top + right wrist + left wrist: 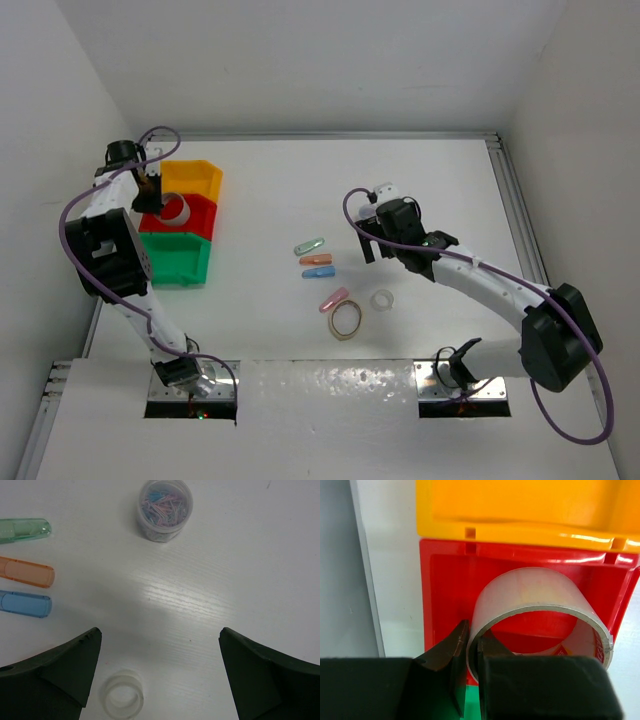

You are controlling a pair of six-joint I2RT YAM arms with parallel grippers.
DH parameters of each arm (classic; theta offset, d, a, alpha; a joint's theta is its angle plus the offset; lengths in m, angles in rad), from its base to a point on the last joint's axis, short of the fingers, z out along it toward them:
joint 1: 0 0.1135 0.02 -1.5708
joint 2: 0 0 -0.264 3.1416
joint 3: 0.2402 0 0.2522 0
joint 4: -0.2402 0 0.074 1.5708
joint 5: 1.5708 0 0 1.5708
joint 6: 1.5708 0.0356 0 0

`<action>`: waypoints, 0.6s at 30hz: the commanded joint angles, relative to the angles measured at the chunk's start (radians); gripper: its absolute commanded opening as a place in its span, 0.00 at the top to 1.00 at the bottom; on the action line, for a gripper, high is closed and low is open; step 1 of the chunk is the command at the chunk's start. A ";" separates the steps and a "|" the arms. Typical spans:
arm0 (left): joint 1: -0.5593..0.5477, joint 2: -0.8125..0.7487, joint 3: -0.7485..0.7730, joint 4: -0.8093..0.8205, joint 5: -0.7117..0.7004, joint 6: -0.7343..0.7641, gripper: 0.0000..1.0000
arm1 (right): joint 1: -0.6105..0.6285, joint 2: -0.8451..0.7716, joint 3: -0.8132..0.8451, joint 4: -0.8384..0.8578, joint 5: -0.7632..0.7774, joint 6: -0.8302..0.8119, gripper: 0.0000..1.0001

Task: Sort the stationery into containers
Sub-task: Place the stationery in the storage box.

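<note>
Table [430,190]: white and walled on three sides. The unsorted pieces lie on it mid-table, near my right arm.
Bins: three open plastic bins stand touching in a column at the far left. The yellow-orange bin [195,178] is farthest, the red bin [200,215] is in the middle and the green bin [178,260] is nearest. They sit within my left arm's reach, so I take the left arm to be the one that drops things in.
Left gripper [472,657]: pinched narrow on the wall of the tape ring, one finger inside the loop and one outside, which keeps the ring on edge.
Tape ring [540,610]: translucent plastic, hanging over the red bin's opening. I cannot tell whether it touches the bin floor. I judge release to be the step in hand.
Right gripper [159,635]: jaws spread wide and holding nothing. It hovers face-down over the loose items, which I read as lining up a pick.
Band ring [346,320]: tan, flat on the table, just beside the pink capsule piece [333,299].
Capsule pieces: the green piece [22,530], orange piece [27,571] and blue piece [25,604] lie in a parallel row, not yet sorted.
Clip tub [164,509]: small, clear and round, full of coloured paper clips, standing upright beyond the right fingers.
Whitish ring [122,696]: flat on the table between the right fingers, probably the nearest candidate.
</note>
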 commanded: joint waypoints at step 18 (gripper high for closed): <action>-0.001 0.078 0.080 -0.018 -0.029 -0.026 0.55 | 0.011 -0.020 0.044 -0.012 0.016 -0.020 0.01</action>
